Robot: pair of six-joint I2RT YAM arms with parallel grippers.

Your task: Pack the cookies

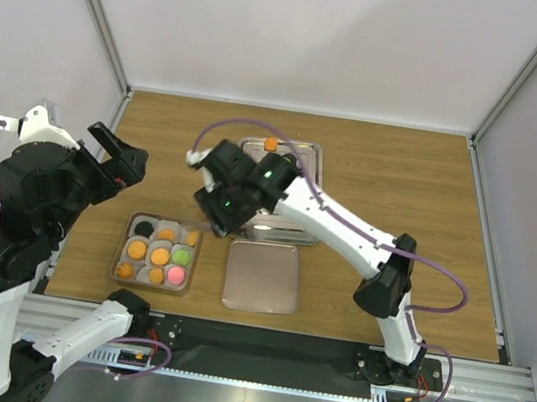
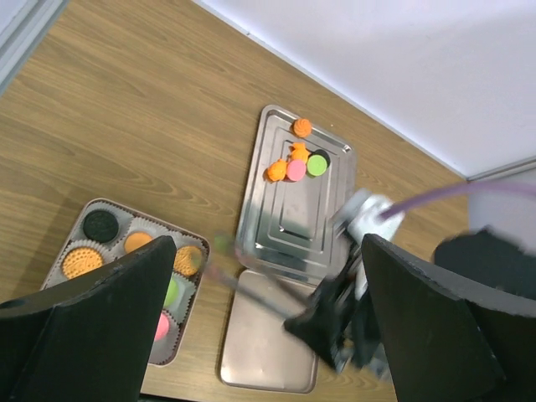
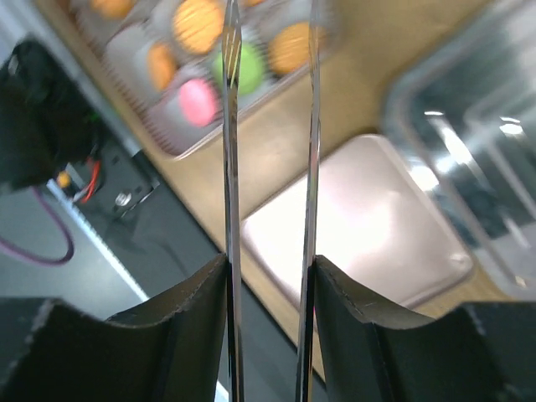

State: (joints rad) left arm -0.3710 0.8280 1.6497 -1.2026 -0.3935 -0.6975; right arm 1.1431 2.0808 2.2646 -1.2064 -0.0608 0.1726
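- left gripper: jaws wide, empty
- right gripper: narrow gap between its blades, tips cropped, can't tell if it's holding anything
- it's by the cookie box's 1 o'clock corner
- loose cookies at the steel tray's 12 o'clock

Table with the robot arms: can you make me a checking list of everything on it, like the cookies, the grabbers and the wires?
Surface: wooden table, brown grain.
Job's things: a few cookies lie on the steel tray. More sit in the cups of the small box. A flat pale tray lies beside the box.
Clutter: nothing seen.
Grippers: left gripper is open, raised and empty. Right gripper is near the box, thin blades apart, nothing seen between them.
Cables: a purple cable loops along each arm.
Surroundings: white walls and metal frame posts.
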